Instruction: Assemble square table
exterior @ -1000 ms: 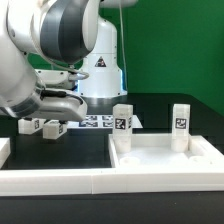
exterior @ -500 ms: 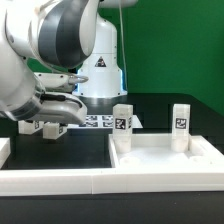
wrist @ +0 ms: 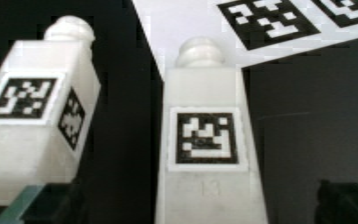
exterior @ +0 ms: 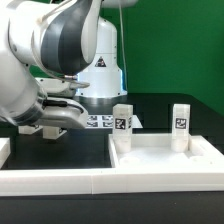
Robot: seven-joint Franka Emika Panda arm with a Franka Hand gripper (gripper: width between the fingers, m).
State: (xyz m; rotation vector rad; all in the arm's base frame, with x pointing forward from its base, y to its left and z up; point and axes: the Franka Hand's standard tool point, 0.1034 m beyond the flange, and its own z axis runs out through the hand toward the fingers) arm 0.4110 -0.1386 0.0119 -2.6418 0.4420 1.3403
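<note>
Panda arm [exterior: 60,50] bent low, exterior view's left | square table slab [exterior: 165,160] on black tabletop [exterior: 75,150], upright tagged legs [exterior: 122,120] [exterior: 181,118] at far corners | marker board [wrist: 282,25] | jaws spread apart, loose leg [wrist: 202,130] lying between them, second leg [wrist: 43,95] beside, both with black-and-white square tags

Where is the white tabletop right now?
In the exterior view the tabletop lies flat at the lower right, with the left leg and the right leg standing upright at its far corners.
</note>
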